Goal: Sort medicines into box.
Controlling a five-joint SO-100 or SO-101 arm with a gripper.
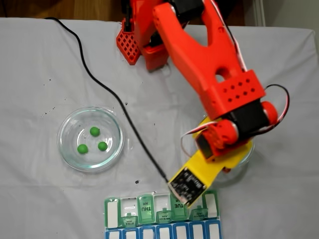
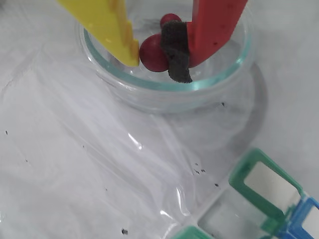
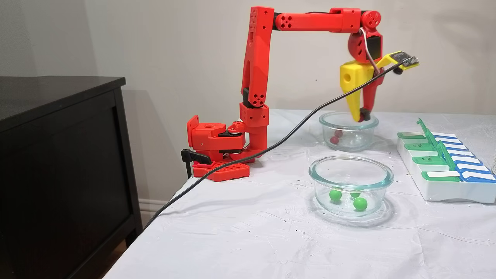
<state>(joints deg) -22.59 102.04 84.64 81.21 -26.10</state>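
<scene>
Claw (image 2: 162,57) pinches red ball (image 2: 152,52) at top centre of wrist view, over glass dish (image 2: 164,87). Pill box (image 2: 264,186) lower right. Lift straight, keep squeeze steady, clear rim before swinging.

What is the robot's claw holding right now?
The gripper pinches a dark red ball by its sides, just above the glass dish.
</scene>
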